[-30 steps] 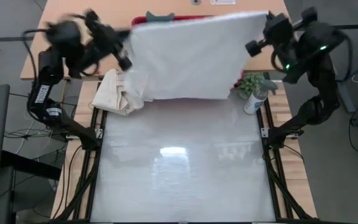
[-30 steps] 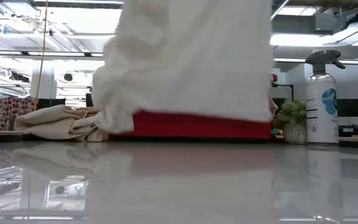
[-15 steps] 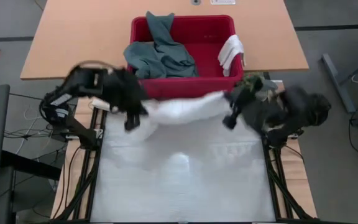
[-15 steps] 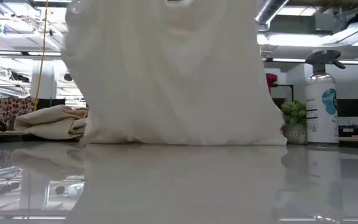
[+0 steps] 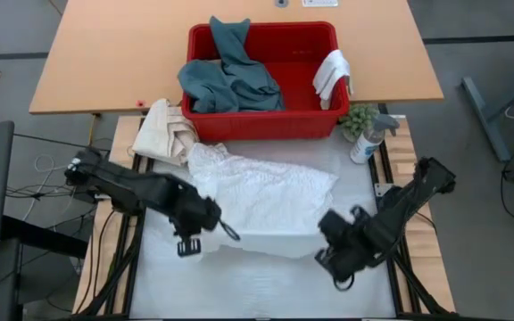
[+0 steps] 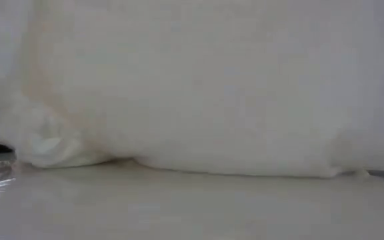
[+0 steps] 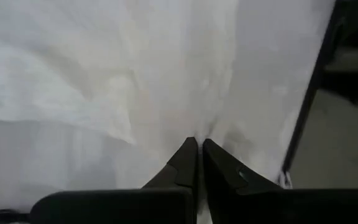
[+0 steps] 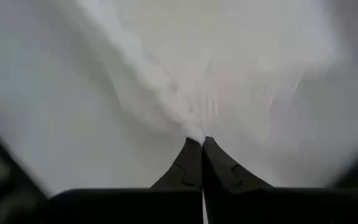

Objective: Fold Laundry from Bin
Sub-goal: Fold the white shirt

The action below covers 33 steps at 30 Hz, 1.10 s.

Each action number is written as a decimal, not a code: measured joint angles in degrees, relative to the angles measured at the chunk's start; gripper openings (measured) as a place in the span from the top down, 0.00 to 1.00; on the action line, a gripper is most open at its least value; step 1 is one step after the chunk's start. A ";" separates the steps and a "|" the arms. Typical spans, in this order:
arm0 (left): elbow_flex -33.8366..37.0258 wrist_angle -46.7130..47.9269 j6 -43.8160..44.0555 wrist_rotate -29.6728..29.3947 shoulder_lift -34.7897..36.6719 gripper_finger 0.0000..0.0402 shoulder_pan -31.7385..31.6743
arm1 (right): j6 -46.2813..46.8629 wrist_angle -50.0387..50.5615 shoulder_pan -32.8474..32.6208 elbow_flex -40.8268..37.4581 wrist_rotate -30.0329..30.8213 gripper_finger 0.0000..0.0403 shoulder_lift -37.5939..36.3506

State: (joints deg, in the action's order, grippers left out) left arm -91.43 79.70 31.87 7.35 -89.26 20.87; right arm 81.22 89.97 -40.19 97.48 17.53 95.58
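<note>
The white towel lies spread at the table's centre, towards the back edge. It looks soft, light and limp, so we grip it at the corners. The left claw and right claw each pinch a front corner. The bin sits at the back edge.

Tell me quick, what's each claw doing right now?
Left gripper: shut on the white towel.
Right gripper: shut on the same towel.
</note>
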 joint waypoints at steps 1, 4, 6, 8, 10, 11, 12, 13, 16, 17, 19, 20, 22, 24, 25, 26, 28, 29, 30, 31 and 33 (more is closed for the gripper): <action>1.97 -0.79 -0.87 2.26 -0.02 1.00 0.83 | 0.26 -0.36 -0.58 -0.29 -2.83 0.96 0.68; 5.01 -2.57 -4.51 8.83 -0.06 1.00 1.74 | -0.89 -0.63 -1.43 -0.38 -5.18 0.96 1.30; 5.47 -1.39 -5.48 9.76 -0.04 1.00 1.30 | -1.00 -0.60 -0.48 -0.36 -3.07 0.96 0.93; 5.47 -1.76 -5.85 7.58 -0.03 1.00 0.80 | -1.95 0.36 0.82 -0.38 -2.32 0.96 0.66; 5.47 -2.94 -5.87 4.64 0.01 1.00 0.67 | -2.63 0.23 1.92 -0.38 -4.27 0.96 0.64; 5.50 -3.80 -5.61 4.41 0.01 1.00 0.74 | -3.03 -0.29 1.92 -0.38 -7.25 0.96 0.84; 5.50 -5.44 -4.85 6.01 0.01 1.00 0.90 | -4.26 -1.71 1.43 -0.38 -11.68 0.96 1.05; 5.50 -7.34 -4.63 9.93 0.01 1.00 1.04 | -6.24 -3.61 0.50 -0.38 -16.43 0.96 1.13; 5.37 -12.14 -6.94 24.26 0.13 1.00 1.78 | -10.34 -8.60 -2.52 -0.36 -21.97 0.96 1.14; 5.00 -12.54 -8.55 27.54 0.28 1.00 1.85 | -11.86 -8.28 -3.14 -0.38 -21.87 0.96 0.63; 3.60 -11.67 -13.94 31.37 0.47 1.00 0.87 | -13.64 -5.89 -2.44 -0.28 -20.02 0.96 -0.89; 2.70 -10.26 -16.40 31.40 0.50 1.00 -0.32 | -14.01 -2.95 -1.37 -0.27 -17.64 0.96 -1.71; 0.58 -6.12 -20.30 29.15 0.51 1.00 -3.59 | -14.27 0.72 1.68 -0.40 -11.62 0.96 -3.22; -2.15 -0.80 -22.53 24.24 0.51 1.00 -8.12 | -17.49 0.28 5.42 -0.66 -2.74 0.96 -5.37; -3.44 2.21 -23.69 21.18 0.56 1.00 -10.75 | -19.05 0.15 7.39 -0.58 2.00 0.96 -6.52; -5.27 4.47 -25.04 17.52 0.60 1.00 -13.43 | -20.40 0.51 9.89 -0.12 6.38 0.96 -7.63; -9.70 8.25 -28.01 8.38 0.55 1.00 -18.80 | -26.34 0.33 15.55 0.06 13.68 0.96 -10.43; -12.33 10.37 -30.34 3.34 0.55 1.00 -21.43 | -29.20 0.29 18.58 0.08 16.63 0.96 -11.78; -15.07 11.09 -33.15 -2.16 0.59 1.00 -24.02 | -30.90 0.41 21.82 0.23 20.05 0.96 -13.08; -18.08 10.59 -36.37 -7.74 0.66 1.00 -26.55 | -32.85 0.28 25.24 0.47 23.90 0.96 -14.43; -24.25 8.52 -44.63 -19.52 0.66 1.00 -31.25 | -40.40 -0.31 32.08 1.66 31.96 0.96 -17.47</action>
State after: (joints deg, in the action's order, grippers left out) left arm -115.67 88.21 -12.76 -12.17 -88.60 -10.38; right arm 40.82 89.65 -8.10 99.14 49.48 78.12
